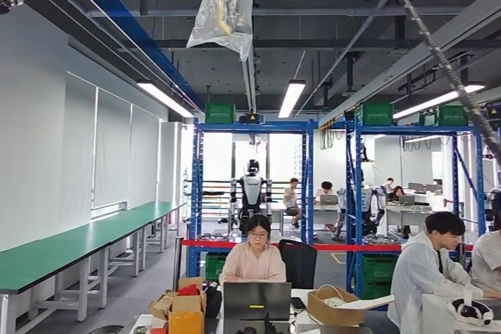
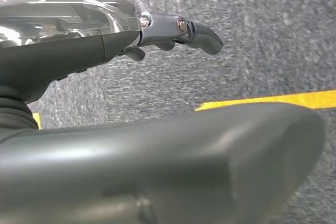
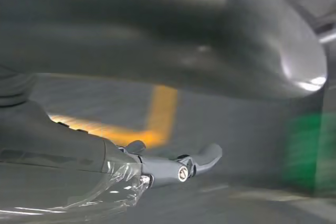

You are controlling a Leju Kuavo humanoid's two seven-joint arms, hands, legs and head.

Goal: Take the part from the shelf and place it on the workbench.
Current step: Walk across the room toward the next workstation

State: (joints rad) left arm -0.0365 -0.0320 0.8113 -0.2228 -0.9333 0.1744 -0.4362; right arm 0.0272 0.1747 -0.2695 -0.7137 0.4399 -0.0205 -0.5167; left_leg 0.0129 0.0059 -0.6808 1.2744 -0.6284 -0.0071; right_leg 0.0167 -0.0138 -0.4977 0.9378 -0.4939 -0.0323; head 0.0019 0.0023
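Observation:
Two blue shelf racks stand far ahead, one in the middle and one to the right. Small dark parts lie on the middle rack's red-edged level, too far off to tell apart. A long green-topped workbench runs along the left wall. My left hand hangs over grey carpet with its fingers stretched out and nothing in it. My right hand hangs likewise, its fingers straight and holding nothing; that picture is blurred.
People sit at desks between me and the racks, with a laptop and cardboard boxes in front. Another humanoid robot stands inside the middle rack. Yellow floor tape crosses the carpet below my hands.

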